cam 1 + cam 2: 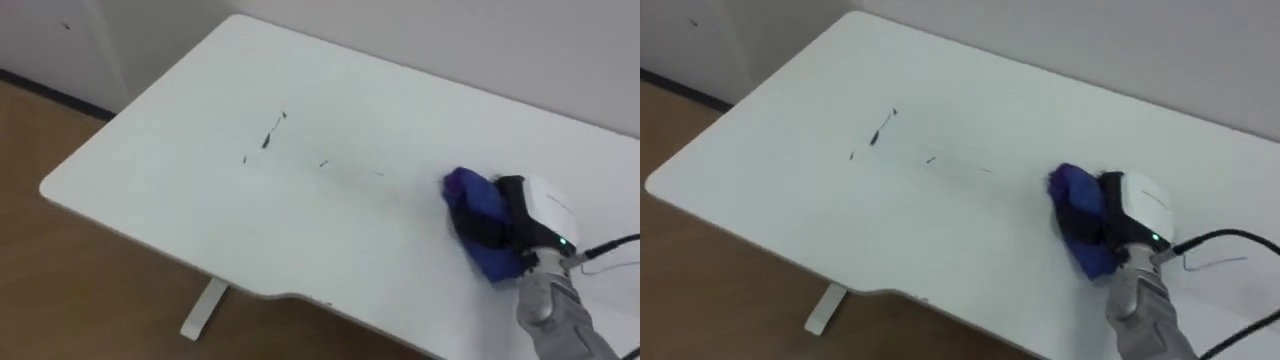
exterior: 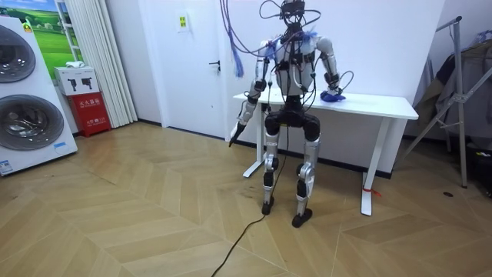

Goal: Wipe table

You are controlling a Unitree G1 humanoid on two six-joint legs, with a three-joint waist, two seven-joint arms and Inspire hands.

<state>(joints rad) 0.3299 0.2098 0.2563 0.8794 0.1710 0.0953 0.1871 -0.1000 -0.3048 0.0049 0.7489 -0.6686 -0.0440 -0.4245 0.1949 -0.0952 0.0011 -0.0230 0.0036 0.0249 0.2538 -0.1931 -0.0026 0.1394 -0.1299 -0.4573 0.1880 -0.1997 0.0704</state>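
— Where is the cloth?
— The blue cloth [image 1: 472,200] lies bunched on the white counter [image 1: 180,190], about midway along its length and about midway between the far edge and the near edge.
— And the hand on it?
— The right hand [image 1: 535,205] sits on top of it, dark fingers curled over the bundle and pinning it to the surface.
— What room is there beside it?
— From the cloth to the left end the top is bare white, apart from a few thin dark marks [image 1: 268,135]. They lie well apart from the cloth, toward the far left corner.
— What about the edges?
— The far edge runs along the wall [image 1: 450,30]. The near edge and the rounded left corner hang over wooden floor [image 1: 80,300], with a white leg [image 1: 205,308] under the left end.
— And the other hand?
— In the room view the left hand [image 2: 238,127] hangs low beside the counter's left end, touching nothing. Whether it is spread or closed I cannot tell.
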